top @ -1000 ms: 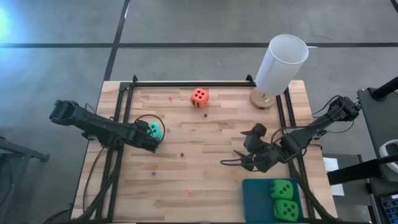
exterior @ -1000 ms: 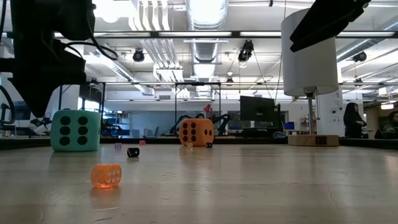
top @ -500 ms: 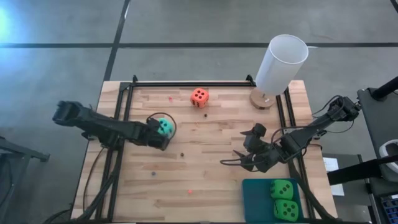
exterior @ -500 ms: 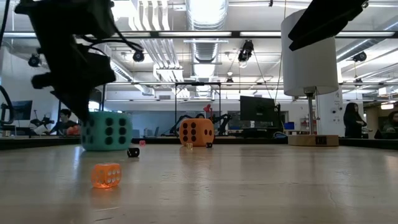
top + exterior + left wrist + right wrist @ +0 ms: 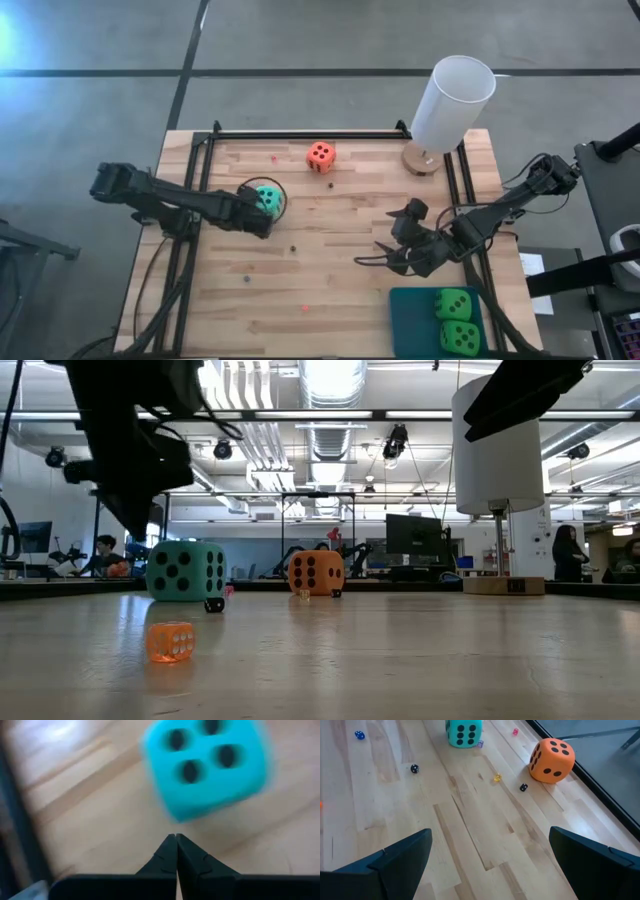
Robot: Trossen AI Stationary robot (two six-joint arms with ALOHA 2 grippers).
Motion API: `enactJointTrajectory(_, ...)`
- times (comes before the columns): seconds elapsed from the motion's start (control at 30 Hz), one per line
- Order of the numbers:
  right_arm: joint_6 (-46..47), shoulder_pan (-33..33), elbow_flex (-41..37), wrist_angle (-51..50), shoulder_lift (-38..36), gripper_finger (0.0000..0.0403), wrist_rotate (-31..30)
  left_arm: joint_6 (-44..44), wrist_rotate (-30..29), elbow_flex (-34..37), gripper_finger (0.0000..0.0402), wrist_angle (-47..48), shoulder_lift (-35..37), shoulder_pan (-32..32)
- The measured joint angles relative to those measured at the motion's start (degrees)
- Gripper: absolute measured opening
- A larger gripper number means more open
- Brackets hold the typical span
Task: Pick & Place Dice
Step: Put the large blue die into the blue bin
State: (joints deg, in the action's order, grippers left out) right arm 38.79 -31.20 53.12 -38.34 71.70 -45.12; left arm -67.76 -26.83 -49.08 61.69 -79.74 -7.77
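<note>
left arm (image 5: 255, 215) low, fingers shut beside turquoise die (image 5: 266, 200)

Probably a robotics lab — exposed ceiling ducts (image 5: 330, 400), monitors (image 5: 415, 535), seated person (image 5: 105, 550) behind.

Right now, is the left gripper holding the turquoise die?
No, the left gripper is shut with nothing between its fingers, and the turquoise die sits just ahead.
</note>
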Motion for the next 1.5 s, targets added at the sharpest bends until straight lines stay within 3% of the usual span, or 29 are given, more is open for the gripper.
enactJointTrajectory(0.13,0.0,0.0,0.0,0.01,0.5,0.04,0.02,-4.92,-6.19,0.86,0.0,3.32,0.13,0.21)
enactJointTrajectory(0.27,-0.05,0.0,0.0,0.13,0.78,0.04,0.02,-4.29,-9.66,3.37,0.0,-1.65,0.07,1.13)
enactJointTrajectory(0.63,-0.2,0.0,0.0,0.32,0.79,0.04,0.04,12.77,-9.57,6.43,0.0,-25.73,0.0,2.89)
enactJointTrajectory(0.87,-0.2,0.02,0.0,0.6,0.79,0.04,0.04,21.45,-5.43,6.67,0.0001,-37.34,-0.63,2.89)
enactJointTrajectory(0.97,-0.2,0.02,0.0,0.88,0.79,0.04,0.07,22.34,-5.49,6.3,0.0001,-36.25,-0.65,2.89)
enactJointTrajectory(1.2,-0.24,0.02,0.0,1.02,0.79,0.04,0.09,21.26,-12.59,4.81,0.0001,-32.67,-0.62,3.33)
enactJointTrajectory(1.5,-0.26,0.01,0.0,1.0,0.79,0.04,0.09,20.82,-15.23,6.8,0.0001,-33.78,-0.62,7.15)
